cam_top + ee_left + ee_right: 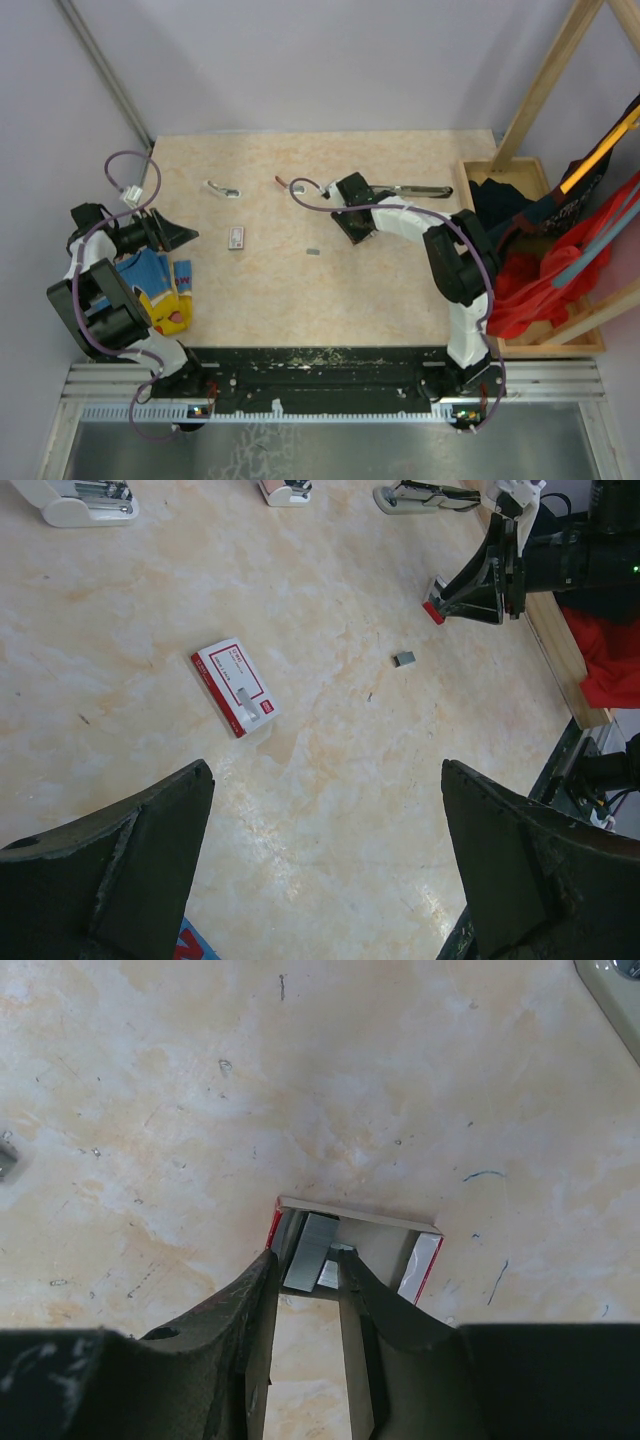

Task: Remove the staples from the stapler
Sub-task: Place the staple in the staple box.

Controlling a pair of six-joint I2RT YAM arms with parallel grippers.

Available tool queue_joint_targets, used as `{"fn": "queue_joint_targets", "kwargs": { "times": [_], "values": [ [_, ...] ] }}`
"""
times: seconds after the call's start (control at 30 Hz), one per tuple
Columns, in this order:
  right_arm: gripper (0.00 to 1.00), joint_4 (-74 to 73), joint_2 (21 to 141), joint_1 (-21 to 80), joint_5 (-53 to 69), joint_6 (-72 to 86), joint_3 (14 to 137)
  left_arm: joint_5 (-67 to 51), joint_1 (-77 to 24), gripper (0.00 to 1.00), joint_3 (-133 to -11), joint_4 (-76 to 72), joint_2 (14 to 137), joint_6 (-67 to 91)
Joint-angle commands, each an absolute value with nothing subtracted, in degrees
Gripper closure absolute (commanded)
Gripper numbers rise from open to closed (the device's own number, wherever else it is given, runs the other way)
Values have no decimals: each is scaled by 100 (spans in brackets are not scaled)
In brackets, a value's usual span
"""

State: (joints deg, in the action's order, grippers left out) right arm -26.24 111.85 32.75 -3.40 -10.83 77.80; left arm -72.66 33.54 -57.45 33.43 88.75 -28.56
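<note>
The slim dark stapler (420, 188) lies at the back right of the table, behind my right gripper (355, 228); it also shows in the left wrist view (425, 495). In the right wrist view my right gripper (308, 1255) reaches into a small open red-sided box (360, 1218), jaws close together on grey staples (312, 1245) inside it. A loose grey staple piece (313, 252) lies mid-table, also in the left wrist view (405, 659). My left gripper (180, 236) is wide open and empty at the left, above bare table (325, 780).
A red-and-white staple box (236, 237) lies left of centre (232, 685). A white stapler (222, 188) and a small red-tipped item (283, 182) lie at the back. A blue-yellow cloth (160, 290) is under the left arm. A wooden crate (530, 335) with red fabric stands at the right.
</note>
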Motion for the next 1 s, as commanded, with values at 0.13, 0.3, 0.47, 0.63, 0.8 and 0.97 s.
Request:
{"fn": "queue_joint_targets", "kwargs": {
  "times": [0.13,0.3,0.47,0.63,0.8,0.97],
  "values": [
    [67,-2507,10673,3217,-286,-1080,8064,-7374,3402,0,-5820,3361,8910,-2972],
    [65,-2565,10579,3217,-209,-1151,8144,-7370,3401,0,-5818,3366,8921,-2975],
    [58,-2602,10577,3217,17,-1181,8146,-7360,3401,0,-5822,3364,8912,-2974],
    [45,-2566,10618,3185,-283,-1020,8063,-7364,3401,0,-5818,3362,8902,-2974],
    [34,-2636,10689,3165,-59,-1060,8064,-7369,3401,0,-5818,3366,8895,-2974],
    [32,-2692,10578,3181,857,-1696,8086,-7376,3401,0,-5818,3363,8903,-2982]
  ]
}}
